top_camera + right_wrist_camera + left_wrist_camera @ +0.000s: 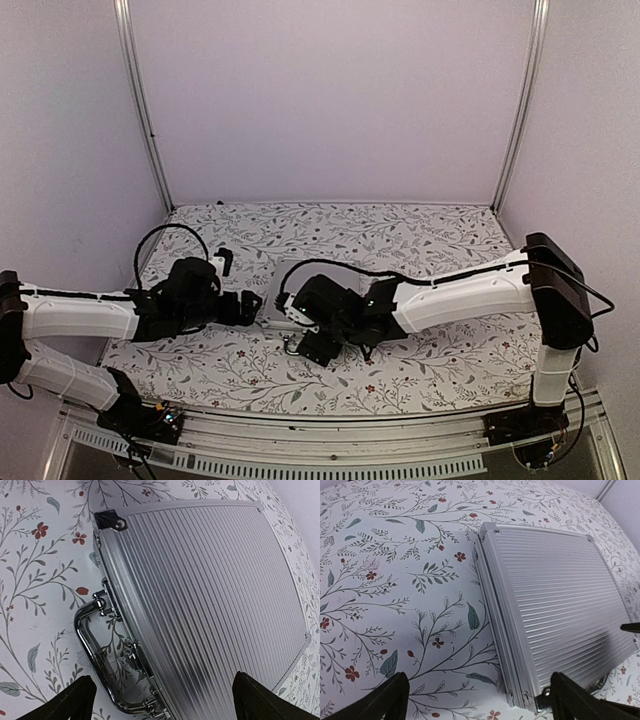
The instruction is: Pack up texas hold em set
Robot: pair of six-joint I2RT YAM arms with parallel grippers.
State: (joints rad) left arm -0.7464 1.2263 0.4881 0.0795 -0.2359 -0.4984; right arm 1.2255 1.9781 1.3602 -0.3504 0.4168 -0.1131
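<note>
— Your left gripper (479,690) is nearest the lens. Its two black fingertips (387,700) fill the bottom corners of the left wrist view, spread wide and holding nothing.

— And the case, where do you have it?

— You have the case (550,595) lying flat and shut on the flowered tablecloth (385,575), with its ribbed silver lid up. From above, the case (283,283) sits mid-table toward the near edge, between your two grippers. One fingertip of your left gripper hangs over the case's near corner and the other over bare cloth. Whether either touches, you cannot tell from these views.

— Your right side?

— Your right gripper (164,680) is spread just as wide and grips nothing. One fingertip (75,700) is over the cloth beside the chrome handle (82,640), and the other is over the lid. The handle lies flat on the cloth along the case's edge, with a chrome latch (132,655) just inside its loop. A black corner cap (107,519) with a rivet sits at the far end of that edge.

— Can you read any brand or label?

— You get only plain ribbed metal across the lid in both wrist views, with rivets at the corners. From above, the arms cover most of the case, so what you can read there is too small to tell.
</note>
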